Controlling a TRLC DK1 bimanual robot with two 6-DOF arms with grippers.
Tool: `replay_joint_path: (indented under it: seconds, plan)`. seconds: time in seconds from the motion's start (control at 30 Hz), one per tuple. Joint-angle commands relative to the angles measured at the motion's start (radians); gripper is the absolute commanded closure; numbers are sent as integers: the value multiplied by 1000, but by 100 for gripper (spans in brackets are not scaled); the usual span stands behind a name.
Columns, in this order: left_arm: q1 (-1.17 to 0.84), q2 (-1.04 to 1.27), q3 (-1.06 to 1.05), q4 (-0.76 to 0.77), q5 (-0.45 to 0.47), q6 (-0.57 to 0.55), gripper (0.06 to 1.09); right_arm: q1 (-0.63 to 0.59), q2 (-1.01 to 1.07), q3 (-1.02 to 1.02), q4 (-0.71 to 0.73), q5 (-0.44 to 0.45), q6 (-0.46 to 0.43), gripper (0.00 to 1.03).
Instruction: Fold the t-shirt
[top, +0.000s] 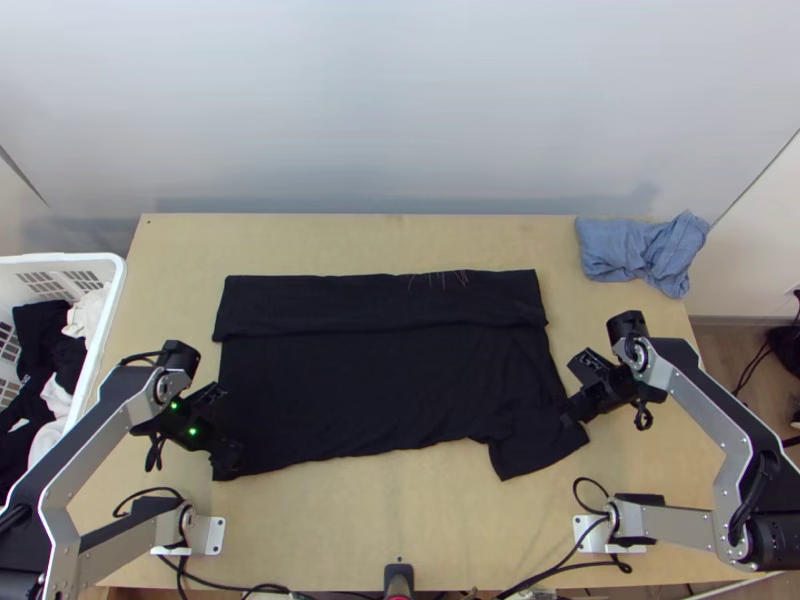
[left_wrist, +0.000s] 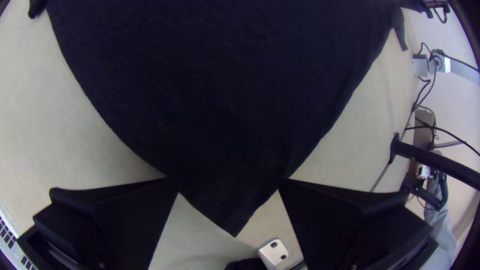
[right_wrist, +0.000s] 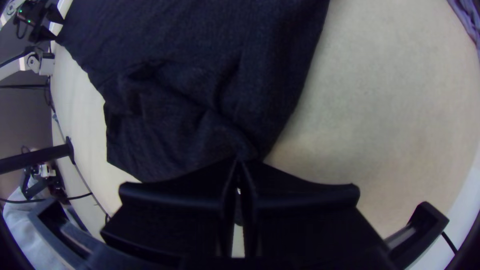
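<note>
Clamping the black cloth t-shirt is the right black gripper; the left black gripper (fingers wide apart) straddles one corner.

The black t-shirt lies spread on the tabletop, its far side folded over in a long band, its wrinkled near-right part pinched in the right claw.

Open table runs between shirt and blue cloth.

Blk tee on tbl, far edge folded over, blue cloth at far R.
</note>
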Motion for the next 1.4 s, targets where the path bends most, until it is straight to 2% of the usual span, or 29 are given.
replay_joint_path:
  seconds: [0.0,0.07,0.13,0.47,0.73,1.07,1.37]
  plan:
    - [-46,46,-6,12,-33,-1,25,-1,3,10,2,1,1,100]
    - [-58,40,-10,30,-33,-8,47,-2,3,8,2,-1,2,100]
    - [-69,40,-12,55,-33,-14,92,-2,4,4,2,1,2,100]
    - [-34,36,27,38,-33,-29,92,-4,-4,1,1,-1,9,100]
    - [101,152,212,20,-33,-54,92,-11,-8,81,2,-4,36,100]
    - [146,297,519,-39,-22,-199,92,-36,4,258,55,-41,110,100]
    - [144,359,711,-97,5,-322,92,-34,50,426,62,-74,199,100]
